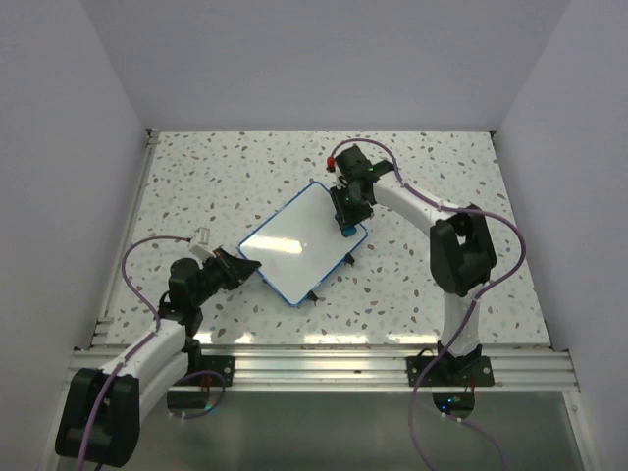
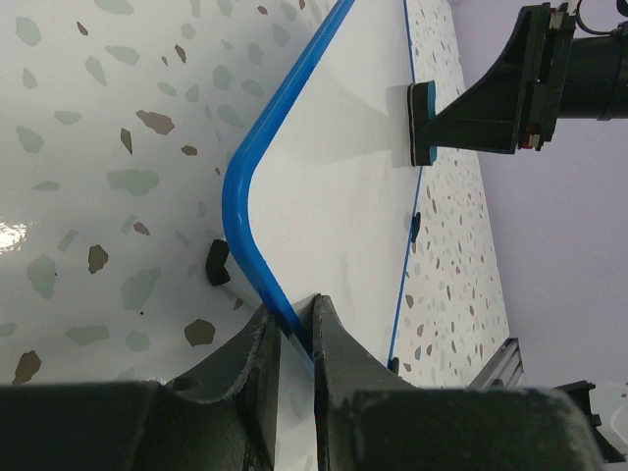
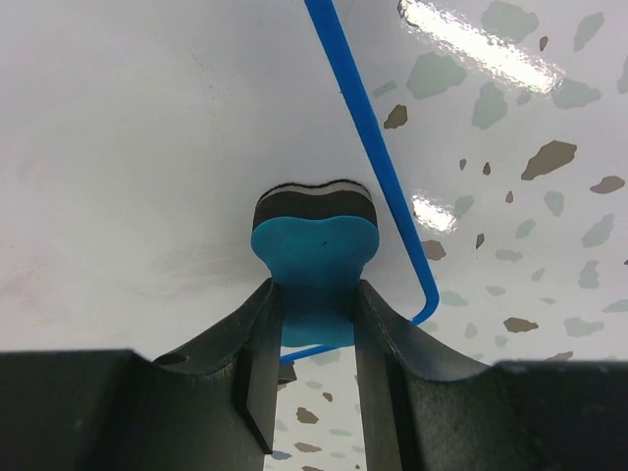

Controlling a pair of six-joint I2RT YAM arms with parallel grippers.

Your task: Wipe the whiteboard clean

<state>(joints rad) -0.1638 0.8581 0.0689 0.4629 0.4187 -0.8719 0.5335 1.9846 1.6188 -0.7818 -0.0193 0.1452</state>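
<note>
Two claws were at work, each clenched on something. The right claw grasped the single eraser, a small block with a blue back and a dark felt face over a thin pale layer. Its two fingers pinched the blue part from either side. The felt face was pressed flat on the whiteboard, just inside the thin blue rim at the board's corner that pointed toward the right edge of the table.

The left claw was closed on the whiteboard itself, one finger on each side of the blue rim. It held the edge just beside the rounded corner that pointed toward the left edge of the table.

There was one whiteboard. It was raised above the middle of the speckled table, turned diagonally so that one corner pointed to the far edge and the opposite one to the near edge. The board was white and glossy with rounded corners, and in the right wrist view only faint smudges could be made out on it. Three small black tabs showed at its edges in the left wrist view, one near the held corner and two along the opposite long side.
</note>
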